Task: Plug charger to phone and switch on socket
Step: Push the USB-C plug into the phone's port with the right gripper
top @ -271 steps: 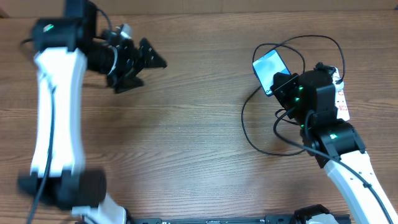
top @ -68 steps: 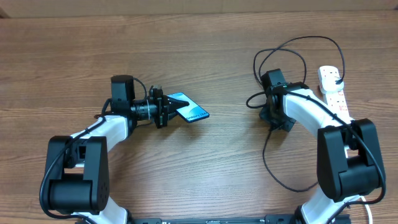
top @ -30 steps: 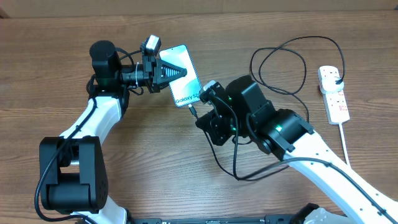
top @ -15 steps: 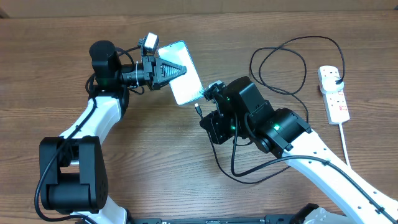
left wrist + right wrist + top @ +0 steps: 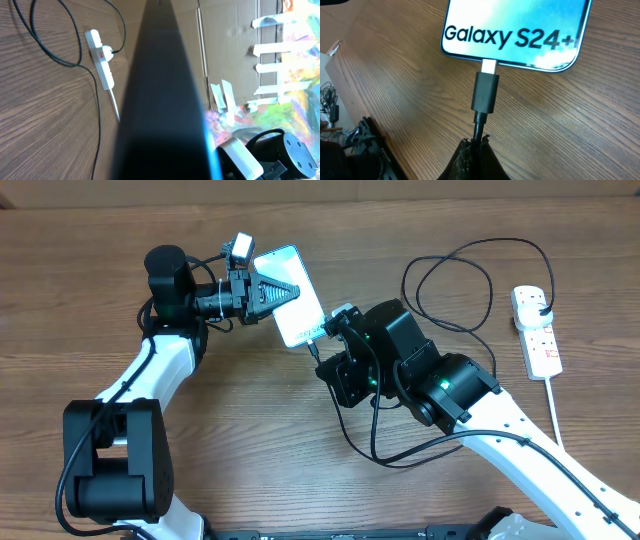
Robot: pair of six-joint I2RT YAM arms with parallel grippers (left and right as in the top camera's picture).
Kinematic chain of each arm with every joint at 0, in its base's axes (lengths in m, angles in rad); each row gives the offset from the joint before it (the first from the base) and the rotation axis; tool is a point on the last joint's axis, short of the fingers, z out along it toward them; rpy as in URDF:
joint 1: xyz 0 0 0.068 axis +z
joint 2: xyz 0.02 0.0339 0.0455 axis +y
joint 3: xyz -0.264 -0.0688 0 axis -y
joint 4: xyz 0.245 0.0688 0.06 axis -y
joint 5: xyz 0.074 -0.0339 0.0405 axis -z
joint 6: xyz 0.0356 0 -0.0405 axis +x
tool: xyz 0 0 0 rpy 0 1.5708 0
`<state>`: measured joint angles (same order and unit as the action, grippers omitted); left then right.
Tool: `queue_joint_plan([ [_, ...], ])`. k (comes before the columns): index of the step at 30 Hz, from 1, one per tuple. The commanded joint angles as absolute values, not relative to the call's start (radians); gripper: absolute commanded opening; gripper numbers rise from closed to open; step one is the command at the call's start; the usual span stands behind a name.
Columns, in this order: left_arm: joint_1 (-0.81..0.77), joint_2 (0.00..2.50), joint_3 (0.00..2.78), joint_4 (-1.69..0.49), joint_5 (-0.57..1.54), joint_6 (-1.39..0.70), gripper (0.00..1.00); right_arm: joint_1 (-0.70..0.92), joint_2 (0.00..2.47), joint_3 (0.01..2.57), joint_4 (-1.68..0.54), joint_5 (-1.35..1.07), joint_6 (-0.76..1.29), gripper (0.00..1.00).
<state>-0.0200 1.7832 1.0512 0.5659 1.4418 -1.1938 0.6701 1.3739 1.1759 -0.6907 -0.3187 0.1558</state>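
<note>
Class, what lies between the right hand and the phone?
The black connector of the charger, its silver tip meeting the phone at its bottom edge; the right wrist view shows it.

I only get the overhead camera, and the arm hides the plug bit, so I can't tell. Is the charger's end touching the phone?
Observer: Yes. In the right wrist view the charger has its silver tip against the middle of the bottom edge of the phone. Some silver shows outside.
Operator: What's holding the wire?
Observer: The right end effector pinches the cable just behind the black connector.
</note>
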Motion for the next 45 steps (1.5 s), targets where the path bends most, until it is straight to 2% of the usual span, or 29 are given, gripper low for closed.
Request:
queue_joint_plan([
  [1,-0.020,1.779,1.075,0.573,1.474,-1.198,0.04,0.673,1.369,1.176,-0.694,-0.331,0.146,0.04],
  [21,-0.020,1.779,1.075,0.573,1.464,-1.261,0.04,0.673,1.369,1.176,-0.696,-0.333,0.145,0.04],
  [28,-0.020,1.779,1.075,0.573,1.491,-1.261,0.04,0.673,1.369,1.176,-0.678,-0.266,0.145,0.04],
  [45,-0.030,1.779,1.075,0.573,1.517,-1.260,0.04,0.673,1.371,1.176,-0.569,-0.262,0.123,0.04],
])
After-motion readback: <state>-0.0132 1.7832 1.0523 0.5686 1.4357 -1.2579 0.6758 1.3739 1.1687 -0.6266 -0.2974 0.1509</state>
